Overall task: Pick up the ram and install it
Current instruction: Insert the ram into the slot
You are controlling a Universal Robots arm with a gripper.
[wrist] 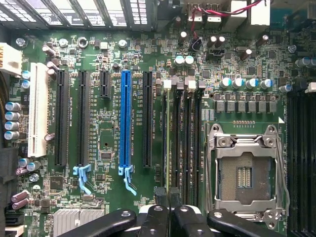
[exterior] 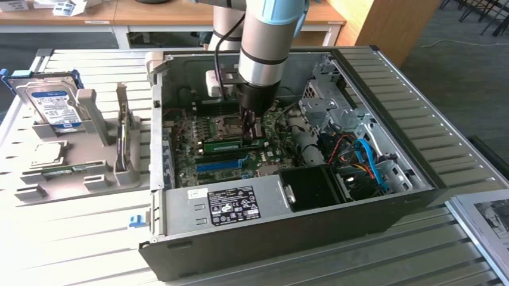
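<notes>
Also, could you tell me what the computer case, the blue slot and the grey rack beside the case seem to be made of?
Computer case: looks like sheet metal, dark painted outside, bare grey inside, with thin folded edges.
Blue slot: probably moulded plastic, smooth and evenly coloured.
Grey rack: likely plastic, matte, in thick blocky shapes.
</notes>
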